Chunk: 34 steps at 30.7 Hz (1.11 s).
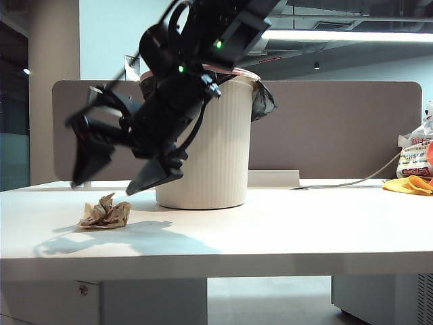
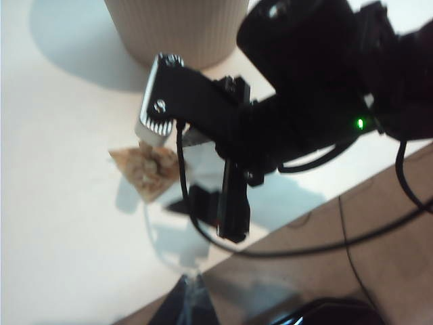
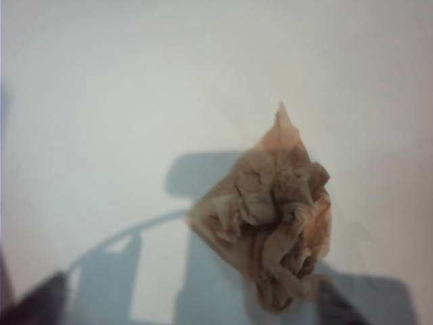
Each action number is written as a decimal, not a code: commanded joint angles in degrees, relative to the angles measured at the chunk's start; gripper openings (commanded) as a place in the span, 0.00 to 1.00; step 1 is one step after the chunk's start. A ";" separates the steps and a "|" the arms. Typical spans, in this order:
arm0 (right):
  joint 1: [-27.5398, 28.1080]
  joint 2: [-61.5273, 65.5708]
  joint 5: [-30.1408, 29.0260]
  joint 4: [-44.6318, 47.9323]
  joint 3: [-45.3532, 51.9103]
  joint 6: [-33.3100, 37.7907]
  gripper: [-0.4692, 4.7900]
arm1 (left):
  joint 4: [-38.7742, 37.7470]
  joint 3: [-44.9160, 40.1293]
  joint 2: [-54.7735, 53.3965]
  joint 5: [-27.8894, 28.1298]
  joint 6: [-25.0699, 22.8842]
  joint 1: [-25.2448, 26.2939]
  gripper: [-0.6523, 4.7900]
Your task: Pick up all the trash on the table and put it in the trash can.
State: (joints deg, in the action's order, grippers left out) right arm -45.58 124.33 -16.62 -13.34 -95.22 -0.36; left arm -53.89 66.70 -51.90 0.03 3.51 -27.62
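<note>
One container stands on the table [image 1: 284,230]: the trash can [image 1: 226,142], white and ribbed with a pink rim and a black liner spilling over its edge, set upright toward the back in front of the grey divider panel [image 1: 338,128]. From the exterior view its inside is hidden, so what lies in it cannot be told. One wad of trash [image 1: 105,212], crumpled tan-brown paper, lies on the bare tabletop just in front of the can and to its left, apart from its wall.

Reaching across to the left side of the exterior view, the right gripper [image 1: 105,184] hangs tilted downward just above that wad, not touching it, its two black fingers spread wide with nothing between them. Its own wrist camera looks almost straight down on the paper [image 3: 270,217], with the dark fingertips at either side. The left wrist camera looks down on this arm and on the wad [image 2: 152,169] beneath it, with the can [image 2: 176,27] beyond. The left gripper [image 2: 186,301] shows only as a dark tip, closed and holding nothing.

At the far right edge lie a yellow cloth [image 1: 409,184] and a printed white bag [image 1: 414,152]
</note>
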 commanded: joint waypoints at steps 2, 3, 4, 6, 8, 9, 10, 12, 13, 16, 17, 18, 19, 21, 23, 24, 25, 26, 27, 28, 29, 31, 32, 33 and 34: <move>0.00 2.08 1.14 4.09 -0.44 -0.33 0.90 | 0.83 -1.64 0.13 -0.28 0.17 -0.07 0.11; 0.00 2.78 2.32 4.68 -0.57 -0.33 0.89 | 0.87 -1.81 0.11 -0.28 0.15 -0.07 0.11; 0.00 3.34 3.30 4.96 -0.74 -0.33 0.89 | 0.87 -1.90 0.11 -0.28 0.17 -0.07 0.11; 0.00 4.79 4.87 5.49 -1.44 -0.33 0.89 | 0.87 -1.92 0.13 -0.28 0.17 -0.07 0.11; 0.11 6.21 6.45 5.79 -2.47 -0.33 0.89 | 0.81 -1.92 0.13 -0.28 0.15 -0.07 0.11; 0.15 6.88 6.47 5.90 -3.04 -0.33 0.89 | 0.79 -1.92 0.13 -0.31 0.15 -0.07 0.11; 0.28 7.41 6.47 5.86 -3.63 -0.28 0.89 | 0.76 -1.92 0.13 -0.28 0.15 -0.07 0.11; 0.28 8.59 6.67 5.86 -4.92 -0.28 0.85 | 0.76 -1.92 0.13 -0.28 0.15 -0.07 0.11; 0.28 8.70 6.64 5.97 -5.07 -0.31 0.80 | 0.74 -1.92 0.13 -0.28 0.15 -0.07 0.11; 0.31 8.70 6.64 7.32 -5.07 -0.28 0.61 | 0.57 -1.92 0.17 -0.55 0.13 -0.07 0.11; 0.28 8.70 6.64 7.98 -5.07 -0.31 0.54 | 0.52 -1.92 0.20 -0.79 0.11 -0.07 0.11; 0.28 8.70 6.67 8.41 -5.09 -0.28 0.46 | 0.52 -1.92 0.24 -1.18 0.11 -0.07 0.11; 0.31 8.70 6.67 8.52 -5.20 -0.28 0.34 | 0.57 -1.92 0.26 -1.40 0.11 -0.07 0.11; 0.33 8.70 6.69 8.55 -5.44 -0.31 0.06 | 0.57 -1.92 0.37 -1.36 0.09 -0.07 0.11; 0.28 8.63 6.67 8.61 -5.53 -0.22 0.09 | 0.57 -1.92 0.44 -1.38 0.09 -0.07 0.11; 0.26 8.57 6.67 8.48 -5.53 -0.22 0.09 | 0.55 -1.92 0.48 -1.36 0.07 -0.07 0.11; 0.28 8.24 6.64 8.28 -5.53 -0.17 0.09 | 0.57 -1.92 0.48 -1.38 -0.09 -0.07 0.11; 0.28 7.74 6.67 7.98 -5.53 -0.09 0.09 | 0.59 -1.92 0.48 -1.36 -0.09 -0.07 0.11; 0.28 6.95 6.78 7.69 -5.53 -0.13 0.09 | 0.63 -1.92 0.48 -1.36 -0.09 -0.07 0.11; 0.31 6.16 7.06 7.52 -5.53 -0.17 0.09 | 0.68 -1.92 0.50 -1.36 -0.07 -0.07 0.11; 0.33 5.22 7.63 7.28 -5.53 -0.28 0.09 | 0.74 -1.92 0.61 -1.36 -0.07 -0.07 0.11; 0.68 2.27 7.96 6.51 -5.53 -1.31 0.09 | 1.42 -1.88 0.85 -1.36 -0.07 -0.07 0.11; 0.72 0.79 8.00 6.25 -5.53 -1.97 0.09 | 2.05 -1.88 1.09 -1.36 -0.07 -0.07 0.11; 0.83 -1.16 8.07 6.03 -5.53 -3.08 0.09 | 3.34 -1.88 1.27 -1.38 -0.07 -0.07 0.11; 1.18 -2.93 7.98 5.90 -5.53 -3.87 0.09 | 4.44 -1.88 1.62 -1.36 -0.02 -0.07 0.11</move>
State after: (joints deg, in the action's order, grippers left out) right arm -44.82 124.14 -8.69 -8.51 -100.29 -2.31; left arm -52.56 64.69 -50.96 -1.06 3.49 -27.64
